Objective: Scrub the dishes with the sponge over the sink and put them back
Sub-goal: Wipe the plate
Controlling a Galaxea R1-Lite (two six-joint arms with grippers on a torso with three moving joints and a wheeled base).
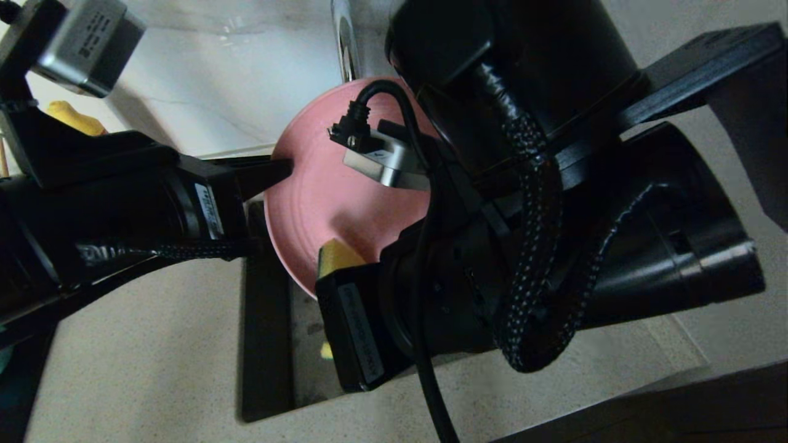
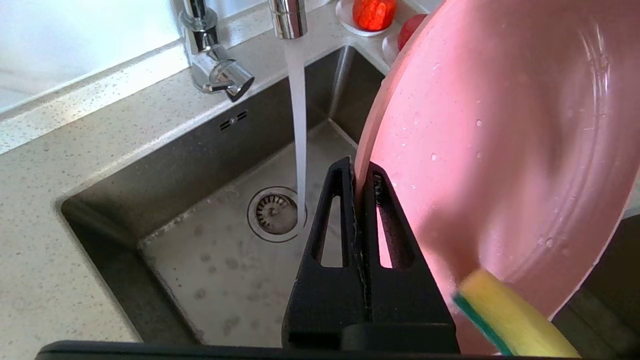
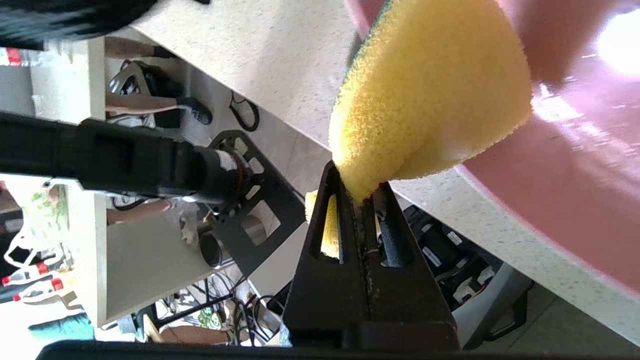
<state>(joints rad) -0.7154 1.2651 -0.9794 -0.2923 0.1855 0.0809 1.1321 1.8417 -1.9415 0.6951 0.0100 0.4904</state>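
Left wrist view: the left gripper (image 2: pixel 361 172) is clamped on the rim of the wide glossy pink plate (image 2: pixel 505 140), held tilted over the dark steel sink (image 2: pixel 200 150), beside the faucet's running water (image 2: pixel 298 115). The right gripper (image 3: pixel 361 192) pinches the yellow foam sponge (image 3: pixel 425 95) against the plate's face.
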